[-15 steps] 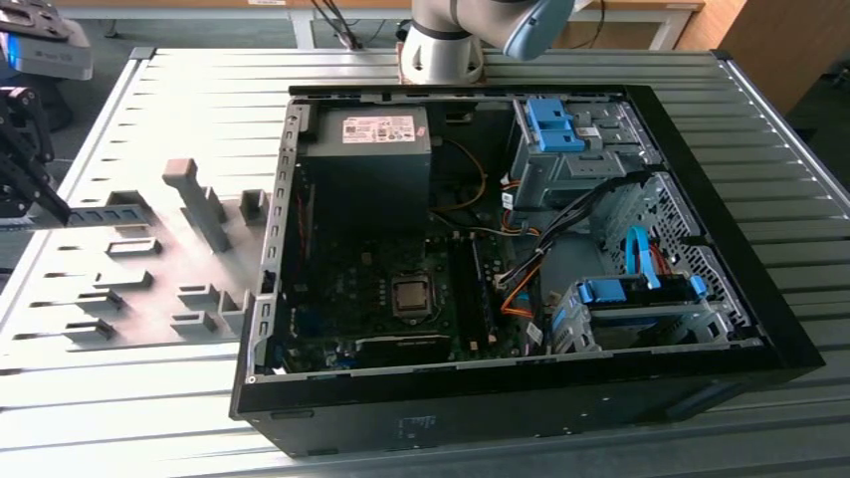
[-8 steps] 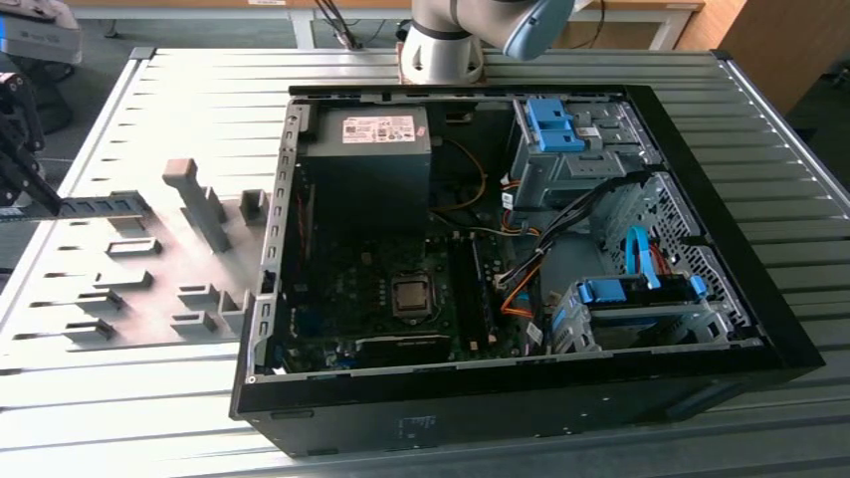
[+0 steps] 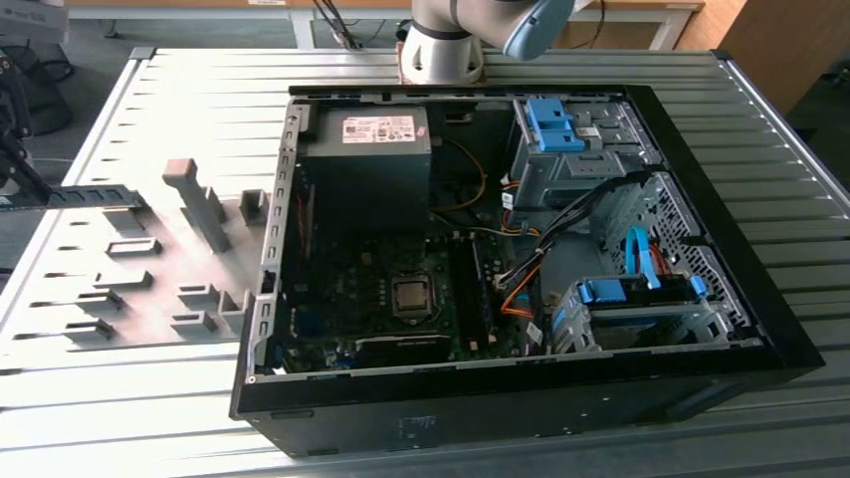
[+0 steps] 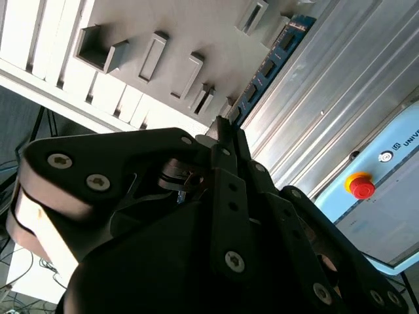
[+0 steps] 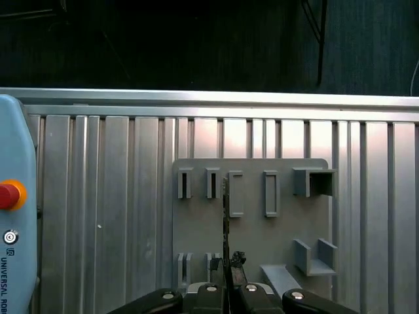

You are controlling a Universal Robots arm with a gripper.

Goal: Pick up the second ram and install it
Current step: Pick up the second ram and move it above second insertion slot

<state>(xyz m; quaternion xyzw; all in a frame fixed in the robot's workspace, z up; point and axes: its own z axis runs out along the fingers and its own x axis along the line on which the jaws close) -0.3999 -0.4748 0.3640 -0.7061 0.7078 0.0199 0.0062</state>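
The second ram (image 3: 96, 194) is a thin blue stick with dark chips, held level above the far edge of the grey holder plate (image 3: 146, 289) at the exterior view's left. My gripper (image 3: 32, 196) is shut on one end of it. In the second wrist view the ram (image 4: 268, 69) runs out from between the black fingers (image 4: 226, 154) of the gripper (image 4: 222, 131). In the first wrist view the ram (image 5: 226, 216) appears edge-on over the plate (image 5: 252, 235), rising from the gripper (image 5: 226, 263). The motherboard's black slot strips (image 3: 469, 289) lie inside the open case.
The open black computer case (image 3: 505, 249) fills the middle of the ribbed aluminium table (image 3: 199, 110). Grey holder blocks (image 3: 199, 204) stand up from the plate. The arm's base (image 3: 445, 45) stands behind the case. A blue pendant with a red button (image 4: 362, 186) lies on the table.
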